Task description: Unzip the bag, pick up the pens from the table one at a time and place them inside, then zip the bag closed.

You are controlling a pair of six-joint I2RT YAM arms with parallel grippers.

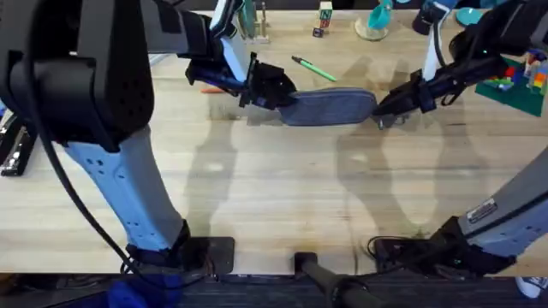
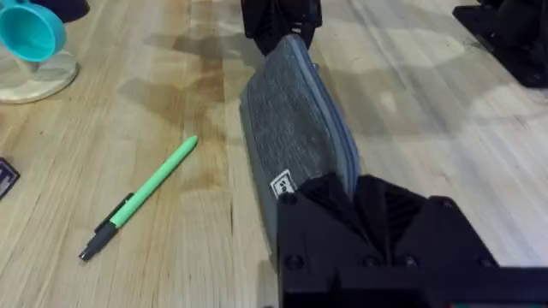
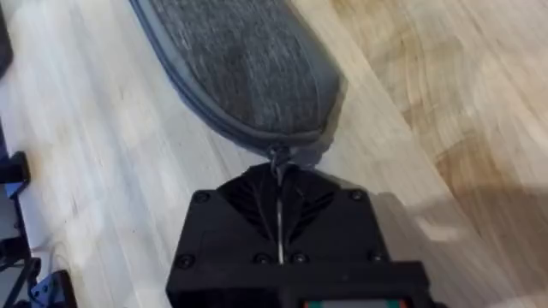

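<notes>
Grey-blue bag (image 1: 330, 107) lies lengthwise between both tools.

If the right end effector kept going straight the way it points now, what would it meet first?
The bag. The right end effector is shut on what looks like the zipper pull at the bag's near end, so going on would press straight into the pouch lying lengthwise ahead.

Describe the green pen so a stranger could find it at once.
Start at the grey-blue pencil pouch lying mid-table between the left gripper and the right gripper. Just beyond the pouch, on the bare wooden table, lies the slim light green pen with a dark end. Nothing touches it, and it is the only bright green stick there.
</notes>
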